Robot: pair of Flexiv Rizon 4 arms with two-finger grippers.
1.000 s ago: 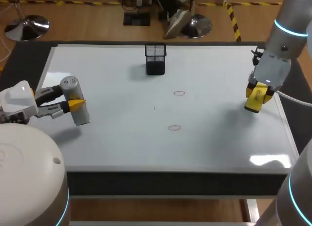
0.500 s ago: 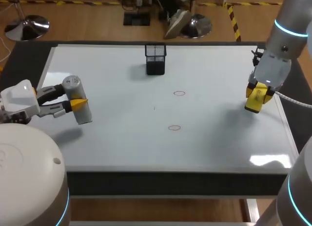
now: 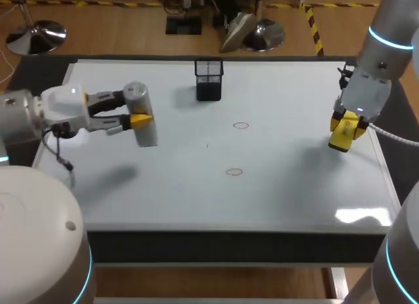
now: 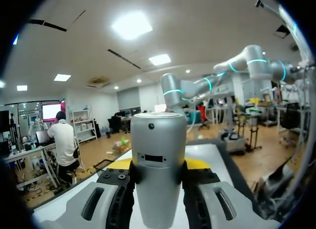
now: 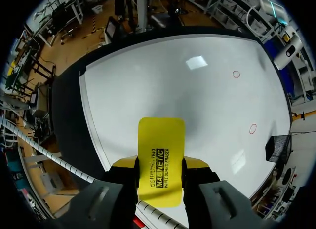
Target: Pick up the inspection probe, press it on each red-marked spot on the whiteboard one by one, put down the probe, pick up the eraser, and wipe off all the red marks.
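Left end effector (image 3: 136,113): clenched on the inspection probe (image 3: 137,101). I see one yellow fingertip on each side of it, both touching.
Probe look: a smooth, round tube of gray metal with a flat cap on one end. It is shiny, and there is a small dark slot in its side.
Probe place: held up in the air over the left part of the whiteboard (image 3: 288,186). Its shadow lies on the board, nearer to me.
Probe way: its long side runs across the fingers. The capped end points up and toward the far edge. The other end points down at the board, and the tube leans a little.
Right end effector (image 5: 159,163): clenched on the eraser (image 5: 161,140), with a finger on each long side.
Eraser look: a flat yellow block with round corners and black print on its face.
Eraser way: its long side sticks straight out past the fingers and points down at the board. It is near the right edge of the board.
Whiteboard: white, flat and glossy, lying on the table. Lamp light shines off it.
Red marks: two thin red rings, one farther away (image 3: 241,126) and one closer to me (image 3: 234,171), both near the middle.
Black mesh cup (image 3: 209,81): a square wire box standing near the far edge.
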